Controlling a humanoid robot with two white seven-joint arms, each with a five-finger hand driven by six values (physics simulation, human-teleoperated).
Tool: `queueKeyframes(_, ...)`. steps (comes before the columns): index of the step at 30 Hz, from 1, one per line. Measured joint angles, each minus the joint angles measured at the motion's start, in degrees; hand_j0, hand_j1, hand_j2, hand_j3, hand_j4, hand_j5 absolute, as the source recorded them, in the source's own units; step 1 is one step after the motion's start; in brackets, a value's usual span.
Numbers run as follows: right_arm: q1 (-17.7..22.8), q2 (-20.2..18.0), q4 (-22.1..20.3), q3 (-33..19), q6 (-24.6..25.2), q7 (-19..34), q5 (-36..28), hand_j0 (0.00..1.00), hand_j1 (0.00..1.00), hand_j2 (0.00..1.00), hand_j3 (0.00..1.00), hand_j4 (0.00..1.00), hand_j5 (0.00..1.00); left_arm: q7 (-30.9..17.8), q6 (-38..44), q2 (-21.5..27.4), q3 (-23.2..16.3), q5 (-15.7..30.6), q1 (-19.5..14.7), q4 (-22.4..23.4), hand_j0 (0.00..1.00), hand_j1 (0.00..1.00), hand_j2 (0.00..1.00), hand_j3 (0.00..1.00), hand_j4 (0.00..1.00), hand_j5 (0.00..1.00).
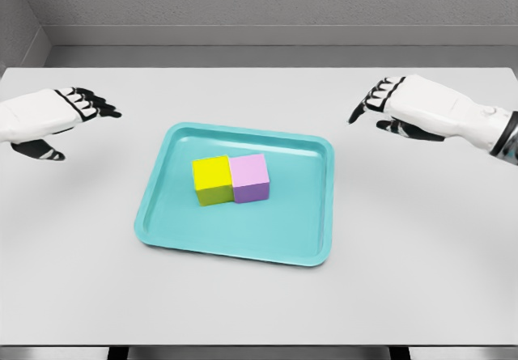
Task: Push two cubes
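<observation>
Since both cubes, yellow cube (211,180) and purple cube (250,178), already touch between the wide-open left hand (50,121) and right hand (413,109), a lopsided shove could skew them apart.

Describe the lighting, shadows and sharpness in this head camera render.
Head view: light is even and soft, with no glare on the teal tray; the yellow cube and purple cube have bright tops and darker front faces; only faint shadows fall on the white table; all is sharp, including the left hand and right hand.

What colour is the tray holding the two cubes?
Teal tray, seen clearest in the head view.
</observation>
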Motion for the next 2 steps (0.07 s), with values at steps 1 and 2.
queueKeyframes(1,1.06,-1.80,-0.47,-1.17,0.01,-0.06,-0.60,1.00,1.00,1.00,1.00,1.00,1.00,0.02,0.00,0.03,0.04,0.01,0.00,0.09,1.00,1.00,1.00,1.00,1.00,1.00)
queueKeyframes(2,1.41,-3.15,-0.56,-2.01,0.02,-0.10,-1.05,1.00,1.00,1.00,1.00,1.00,1.00,0.01,0.00,0.05,0.08,0.02,0.00,0.15,1.00,1.00,1.00,1.00,1.00,1.00)
